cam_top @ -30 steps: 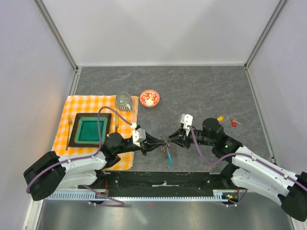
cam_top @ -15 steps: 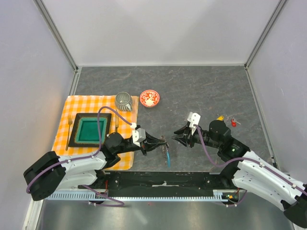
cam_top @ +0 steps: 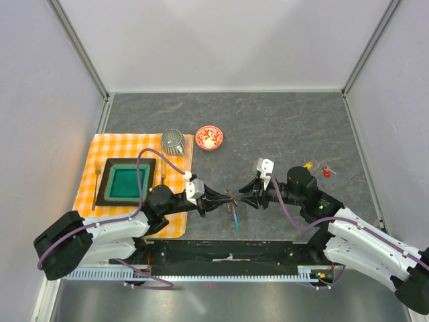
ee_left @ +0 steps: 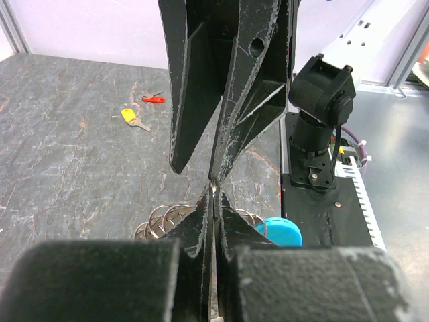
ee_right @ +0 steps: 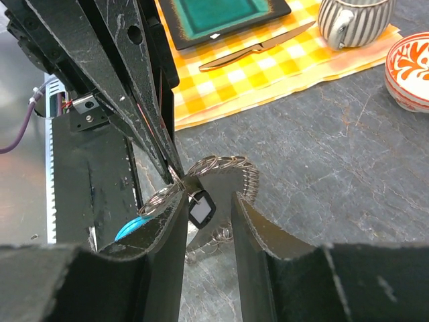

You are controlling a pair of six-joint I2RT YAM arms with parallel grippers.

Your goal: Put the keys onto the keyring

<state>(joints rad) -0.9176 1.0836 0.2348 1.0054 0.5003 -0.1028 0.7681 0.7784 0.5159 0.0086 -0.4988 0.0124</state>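
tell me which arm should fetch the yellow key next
Right. The right gripper has open jaws, and the yellow key lies loose on its side of the table. The left gripper is shut on the keyring and should probably hold it.

orange checked placemat, teal square plate, fork, knife, ribbed cup, red patterned bowl
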